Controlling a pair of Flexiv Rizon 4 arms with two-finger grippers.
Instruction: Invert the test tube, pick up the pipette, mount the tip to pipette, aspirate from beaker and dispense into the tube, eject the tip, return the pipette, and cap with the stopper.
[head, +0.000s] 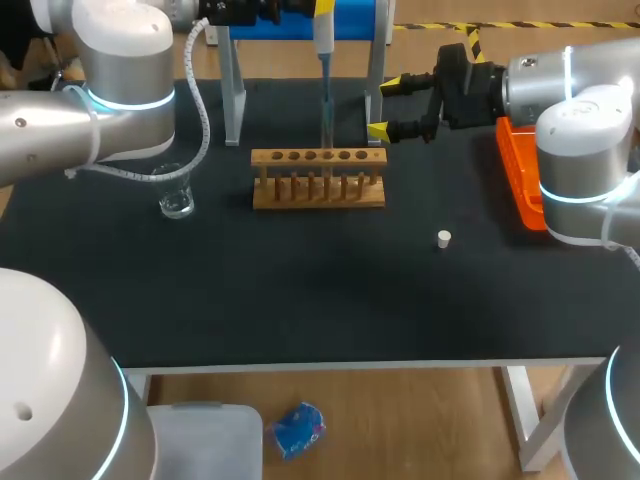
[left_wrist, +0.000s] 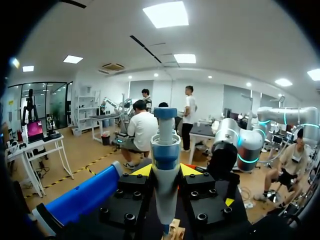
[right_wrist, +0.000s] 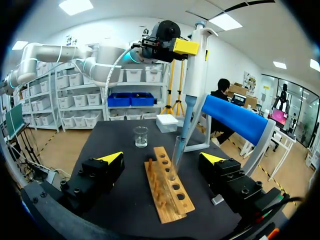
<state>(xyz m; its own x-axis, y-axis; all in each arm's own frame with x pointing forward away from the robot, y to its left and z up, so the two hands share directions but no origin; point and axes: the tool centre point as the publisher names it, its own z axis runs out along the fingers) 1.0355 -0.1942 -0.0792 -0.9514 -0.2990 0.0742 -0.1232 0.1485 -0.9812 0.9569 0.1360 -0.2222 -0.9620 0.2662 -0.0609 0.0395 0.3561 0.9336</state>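
Observation:
My left gripper (head: 318, 12) is shut on the white and blue pipette (head: 325, 42), holding it upright over the wooden rack (head: 318, 190). The pipette's tip reaches down into the clear test tube (head: 326, 135) standing in the rack. In the left wrist view the pipette (left_wrist: 165, 170) fills the gap between the yellow-tipped fingers of the left gripper (left_wrist: 165, 172). My right gripper (head: 385, 106) stands open just right of the rack's back, level with the tube. In the right wrist view the rack (right_wrist: 167, 187), the tube (right_wrist: 176, 157) and the pipette (right_wrist: 196, 65) lie ahead of the right gripper (right_wrist: 162, 159). The white stopper (head: 444, 238) lies on the mat.
A glass beaker (head: 176, 192) stands left of the rack. The blue-barred pipette stand (head: 232, 90) rises behind the rack. An orange tip box (head: 520, 170) sits at the right edge under my right arm. A white box (right_wrist: 166, 122) stands near the beaker (right_wrist: 141, 136).

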